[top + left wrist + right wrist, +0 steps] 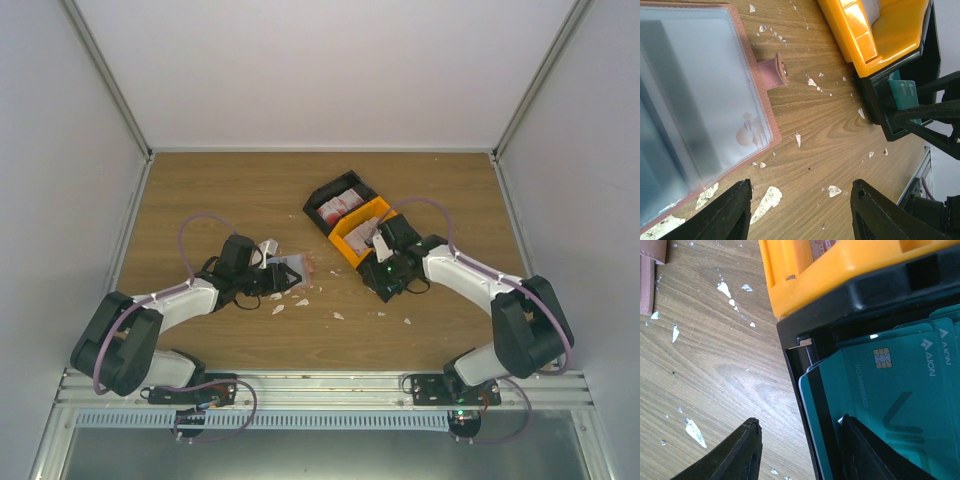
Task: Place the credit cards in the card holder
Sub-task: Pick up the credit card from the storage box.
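Right jaws gape astride the black bin (796,371) wall, apparently to pinch a teal credit card (900,405), while open, empty left jaws wait by the card holder (695,100) lying open at the bin's nine o'clock.

Legible print only on right wrist: top teal card (890,405) has white "AION" beside a chevron logo and a faint "NO 8888…" line, trailing digits unclear; teal card behind it (946,322) shows the same logo and wordmark; left-wrist card print too small to read.
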